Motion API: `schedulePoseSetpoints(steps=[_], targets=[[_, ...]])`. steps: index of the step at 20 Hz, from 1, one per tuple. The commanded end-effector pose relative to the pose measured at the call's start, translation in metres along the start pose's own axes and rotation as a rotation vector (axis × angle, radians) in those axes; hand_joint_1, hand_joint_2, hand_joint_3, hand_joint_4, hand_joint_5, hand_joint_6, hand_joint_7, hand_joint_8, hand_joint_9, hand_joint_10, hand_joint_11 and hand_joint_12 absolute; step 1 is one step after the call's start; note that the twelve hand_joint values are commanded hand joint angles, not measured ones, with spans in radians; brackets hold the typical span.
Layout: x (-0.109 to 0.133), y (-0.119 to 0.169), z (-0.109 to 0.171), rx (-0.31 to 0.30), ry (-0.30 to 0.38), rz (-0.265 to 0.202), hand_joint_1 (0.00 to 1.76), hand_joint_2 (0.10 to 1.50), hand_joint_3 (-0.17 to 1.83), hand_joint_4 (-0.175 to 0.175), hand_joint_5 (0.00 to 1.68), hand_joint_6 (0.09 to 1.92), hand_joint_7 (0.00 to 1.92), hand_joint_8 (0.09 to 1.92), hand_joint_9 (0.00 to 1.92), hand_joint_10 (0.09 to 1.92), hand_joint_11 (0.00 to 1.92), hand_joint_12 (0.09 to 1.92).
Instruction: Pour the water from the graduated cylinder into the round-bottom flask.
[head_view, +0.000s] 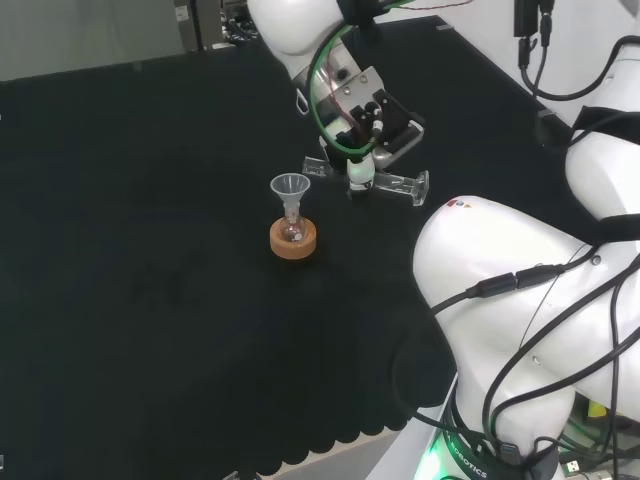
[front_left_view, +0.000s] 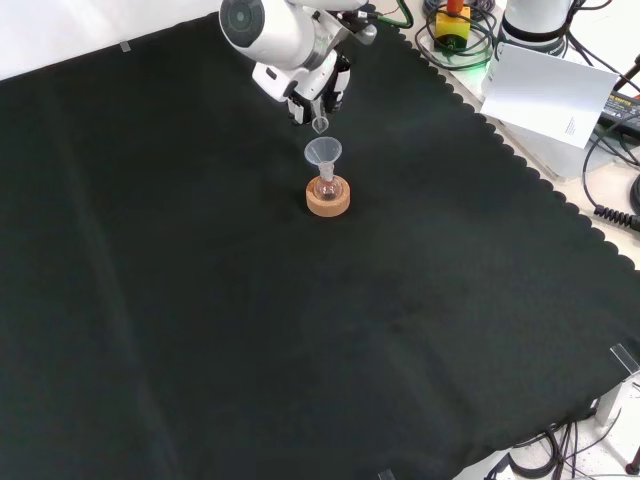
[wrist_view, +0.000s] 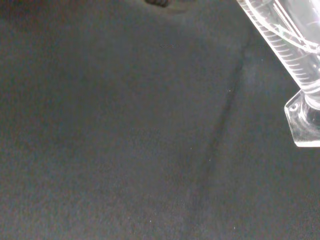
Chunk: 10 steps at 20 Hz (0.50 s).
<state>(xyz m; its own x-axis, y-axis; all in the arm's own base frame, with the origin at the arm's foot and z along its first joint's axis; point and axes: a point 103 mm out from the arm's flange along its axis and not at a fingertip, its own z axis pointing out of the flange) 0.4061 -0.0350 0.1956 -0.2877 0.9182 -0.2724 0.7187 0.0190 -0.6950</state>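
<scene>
The black cloth surface (front_left_view: 200, 300) spreads wide under the white arm (head_view: 520, 290). The hand (head_view: 362, 125) has its fingers curled round the graduated cylinder (head_view: 385, 181), tipped nearly level in the head view, its mouth towards the funnel (head_view: 290, 186). The funnel sits in the round-bottom flask (head_view: 292, 230) on a cork ring (head_view: 294, 241), at about eight o'clock from the hand in the head view.

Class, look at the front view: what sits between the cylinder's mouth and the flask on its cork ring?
A clear funnel stands in the flask's neck, just below the tilted cylinder's mouth.
</scene>
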Motion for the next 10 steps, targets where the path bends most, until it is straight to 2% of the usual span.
schedulePoseSetpoints(steps=[1, 10], targets=[[0.004, -0.0008, -0.0047, 0.054, -0.024, 0.02, 1.24, 1.08, -0.01, 0.016, 1.07, 0.96, 1.09, 0.78, 1.41, 0.09, 1.21, 0.73], [0.0038, -0.0031, -0.0093, 0.132, -0.059, 0.043, 1.24, 1.08, -0.01, 0.017, 1.07, 0.96, 1.09, 0.78, 1.41, 0.09, 1.21, 0.73]])
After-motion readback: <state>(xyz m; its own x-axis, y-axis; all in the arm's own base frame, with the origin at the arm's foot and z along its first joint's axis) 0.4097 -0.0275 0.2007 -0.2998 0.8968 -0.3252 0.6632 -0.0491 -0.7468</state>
